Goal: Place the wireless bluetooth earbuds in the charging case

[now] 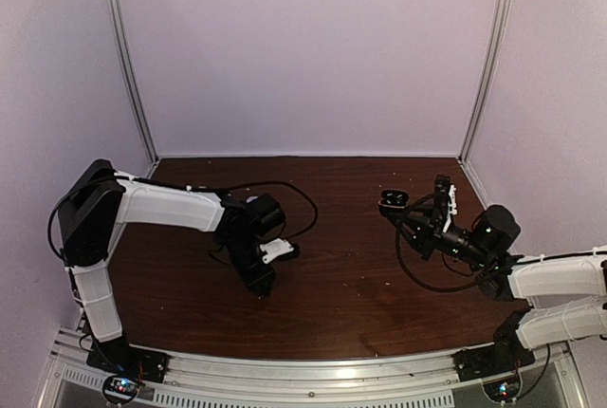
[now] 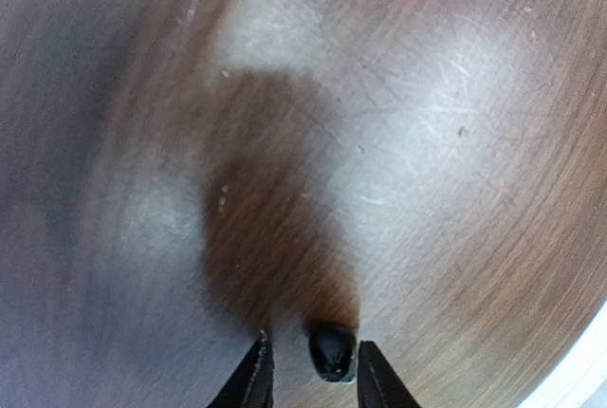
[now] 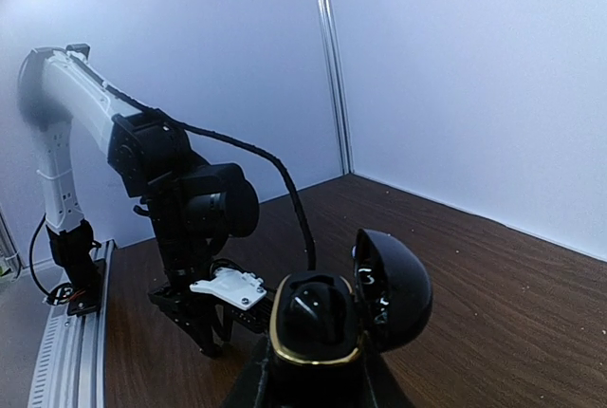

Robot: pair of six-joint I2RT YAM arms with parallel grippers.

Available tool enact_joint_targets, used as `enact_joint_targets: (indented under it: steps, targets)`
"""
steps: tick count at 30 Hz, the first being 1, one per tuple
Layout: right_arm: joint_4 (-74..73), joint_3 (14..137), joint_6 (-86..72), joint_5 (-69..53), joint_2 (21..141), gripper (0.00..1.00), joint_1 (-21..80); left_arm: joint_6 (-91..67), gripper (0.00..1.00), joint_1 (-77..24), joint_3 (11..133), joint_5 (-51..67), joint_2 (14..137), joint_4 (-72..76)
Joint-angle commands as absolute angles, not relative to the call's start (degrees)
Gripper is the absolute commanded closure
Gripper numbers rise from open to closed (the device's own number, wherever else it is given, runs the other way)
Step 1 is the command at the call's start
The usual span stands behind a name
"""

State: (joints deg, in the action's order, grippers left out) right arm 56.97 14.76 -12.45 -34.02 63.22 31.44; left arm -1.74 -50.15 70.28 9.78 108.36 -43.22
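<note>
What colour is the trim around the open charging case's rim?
Gold, on an otherwise black charging case; the right wrist view shows it best.

The overhead camera sits above and behind the arm bases. It faces the far wall and takes in the whole table [image 1: 332, 304] from a distance. The left wrist camera points straight down, very close to the wood, with its own fingertips [image 2: 254, 380] at the lower edge. The right wrist camera looks low across the table towards the left arm [image 3: 180, 199], with the case [image 3: 384, 285] close before its lens. The overhead and right wrist views share that arm.
</note>
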Motion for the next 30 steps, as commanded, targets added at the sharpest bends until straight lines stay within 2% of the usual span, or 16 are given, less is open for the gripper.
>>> enact_joint_targets:
  steps: [1, 21, 30]
  targets:
    - [59.15, 16.52, -13.18, -35.20, 63.64, 1.00, 31.11, -3.19, 0.66, -51.27, 75.29, 5.66, 110.24, -48.17]
    - [58.45, 16.17, -12.57, -34.98, 63.46, 1.00, 31.09, -4.57, 0.68, -52.46, 81.39, 7.83, 115.51, -54.77]
    - [58.53, 16.08, -12.56, -35.01, 63.65, 1.00, 31.11, -4.31, 0.75, -53.20, 81.91, 7.22, 117.09, -54.88]
